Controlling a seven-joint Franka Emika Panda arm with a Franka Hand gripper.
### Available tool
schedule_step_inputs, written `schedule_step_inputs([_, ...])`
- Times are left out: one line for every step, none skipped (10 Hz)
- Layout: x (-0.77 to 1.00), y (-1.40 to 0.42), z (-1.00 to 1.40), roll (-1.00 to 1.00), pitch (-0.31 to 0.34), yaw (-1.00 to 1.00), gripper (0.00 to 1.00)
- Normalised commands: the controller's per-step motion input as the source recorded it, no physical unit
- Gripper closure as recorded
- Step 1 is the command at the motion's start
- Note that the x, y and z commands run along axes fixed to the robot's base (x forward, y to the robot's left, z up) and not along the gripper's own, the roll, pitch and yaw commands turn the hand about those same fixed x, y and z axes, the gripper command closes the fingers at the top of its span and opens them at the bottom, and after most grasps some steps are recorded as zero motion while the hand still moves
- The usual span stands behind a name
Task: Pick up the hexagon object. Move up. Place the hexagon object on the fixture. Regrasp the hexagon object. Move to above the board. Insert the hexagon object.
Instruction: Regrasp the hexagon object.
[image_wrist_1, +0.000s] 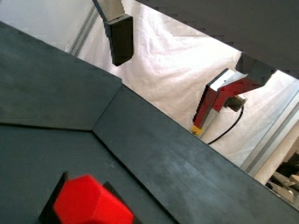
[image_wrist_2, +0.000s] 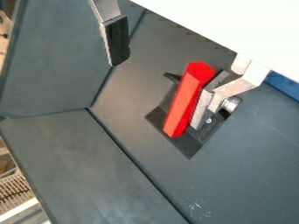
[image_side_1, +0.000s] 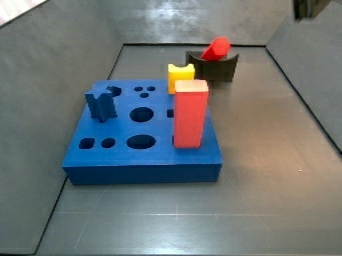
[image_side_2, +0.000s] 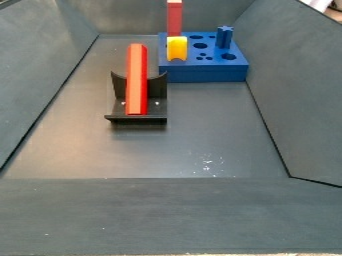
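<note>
Red hexagon object (image_wrist_2: 184, 99) leaning lengthwise in the fixture (image_wrist_2: 201, 131), off to one side of the gripper (image_wrist_2: 176, 74), fingers (image_wrist_2: 114, 39) spread apart, empty.

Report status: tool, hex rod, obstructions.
Tool open, empty, raised off the hexagon object. Rod leans on the fixture. The board set apart; nothing seen blocking.

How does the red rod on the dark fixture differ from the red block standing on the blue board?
The hexagon object is slim and leans tilted on the fixture; the red block is thicker and stands upright on the board. Both are red and look similar in length. The gripper, with nothing between its fingers, is above the rod.
</note>
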Motion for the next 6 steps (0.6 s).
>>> schedule_step_inputs([0.06,0.03,-1.0,0.16,-0.001,0.14,0.0])
schedule_step_inputs([0.07,0.03,-1.0,0.12,-0.03,0.12,0.0])
schedule_step_inputs([0.08,0.03,-1.0,0.1,-0.041,0.11,0.0])
schedule_step_inputs([0.09,0.02,-1.0,0.09,-0.067,0.08,0.0])
schedule_step_inputs([0.1,0.02,-1.0,0.09,-0.072,0.07,0.0])
schedule_step_inputs([0.11,0.01,-1.0,0.08,-0.071,0.04,0.0])
